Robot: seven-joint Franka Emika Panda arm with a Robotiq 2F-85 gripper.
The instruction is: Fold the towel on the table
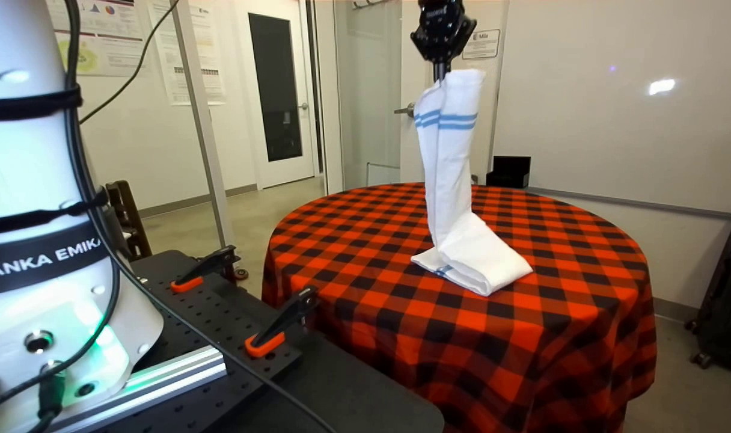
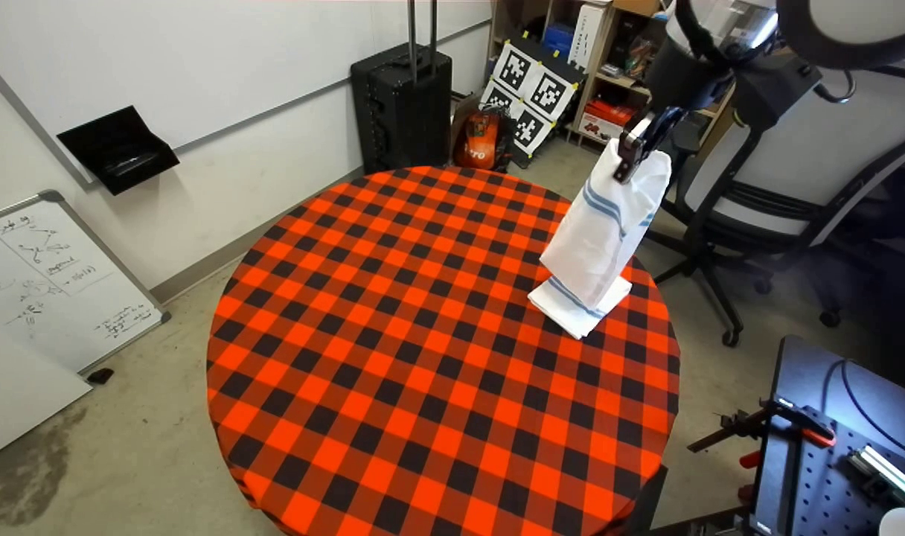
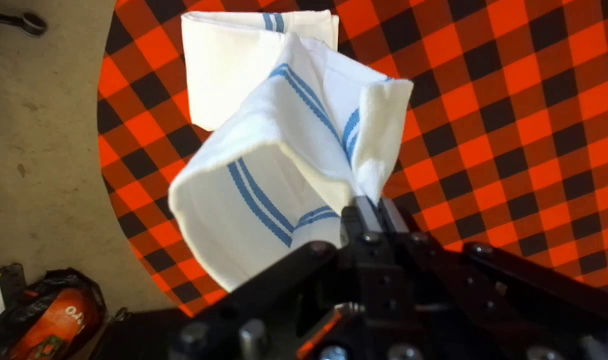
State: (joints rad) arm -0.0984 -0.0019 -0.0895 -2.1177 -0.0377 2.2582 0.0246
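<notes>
One black metal gripper (image 3: pixel 375 203) is pinching the white, blue-striped cloth towel (image 1: pixel 453 174) near its raised end, presumably holding this length up for folding onto the lower folded part, which is resting on the round, red-and-black-checked table (image 2: pixel 393 327); pinched layer count is looking unclear.

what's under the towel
The checked tablecloth is under the towel, whose lower folds rest on it while the gripper holds the top up. The patch beneath is covered, so whether anything else lies there cannot be seen.
</notes>
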